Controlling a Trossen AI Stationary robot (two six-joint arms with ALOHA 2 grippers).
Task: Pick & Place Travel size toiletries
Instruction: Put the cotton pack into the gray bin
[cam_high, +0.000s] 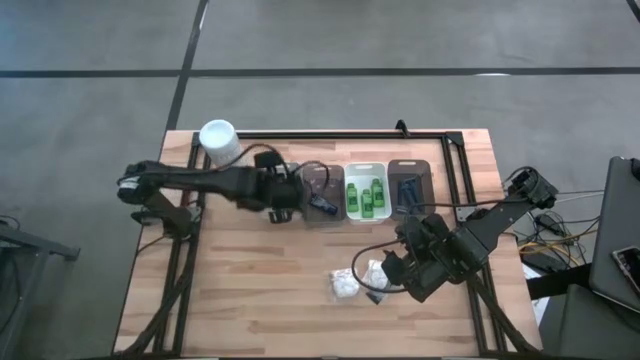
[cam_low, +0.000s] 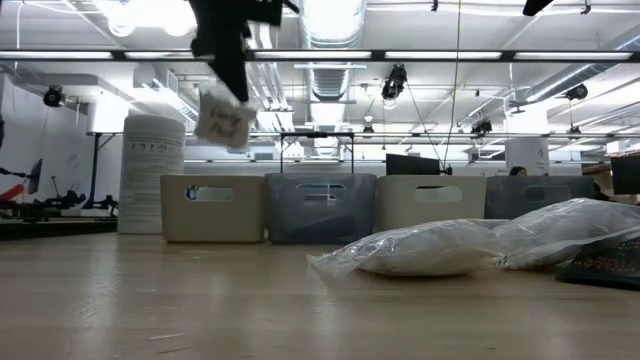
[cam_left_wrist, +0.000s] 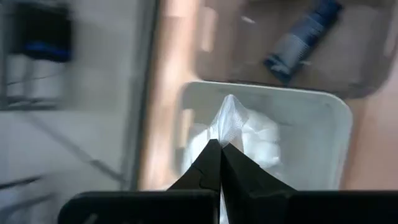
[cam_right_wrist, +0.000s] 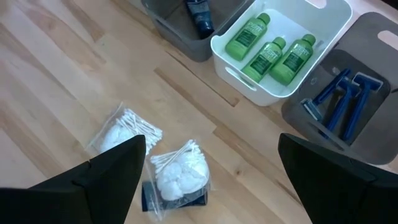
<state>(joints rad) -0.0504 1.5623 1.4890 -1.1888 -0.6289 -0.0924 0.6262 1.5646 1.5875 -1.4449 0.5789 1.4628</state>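
My left gripper (cam_left_wrist: 221, 144) is shut on a clear packet of white puffs (cam_left_wrist: 249, 134) and holds it above the leftmost pale tray (cam_left_wrist: 323, 118). In the low view the packet (cam_low: 225, 120) hangs below that gripper (cam_low: 228, 50), high over the trays. My right gripper (cam_right_wrist: 211, 143) is open, over the near right part of the table (cam_high: 400, 270). Below it, two more puff packets (cam_right_wrist: 124, 130) (cam_right_wrist: 180, 171) lie flat on the wood, one on top of a small flat black piece (cam_right_wrist: 177, 198). Three green bottles (cam_right_wrist: 270, 53) lie in the white tray, and blue sticks (cam_right_wrist: 342, 102) in the grey tray beside it. My left gripper pinches the packet's bunched upper edge (cam_left_wrist: 228, 118) between its two fingers, coming from above and pointing down. The packet hangs below the fingers, lifted clear, over the inside of the pale tray.
Four trays stand in a row across the middle of the table (cam_high: 366, 195). The second one holds a dark blue tube (cam_left_wrist: 301, 37). A tall white cylindrical container (cam_high: 218, 140) stands at the far left corner. A black frame rail (cam_high: 330, 133) runs along the far edge. Bare wood lies near the left front (cam_high: 250, 290).
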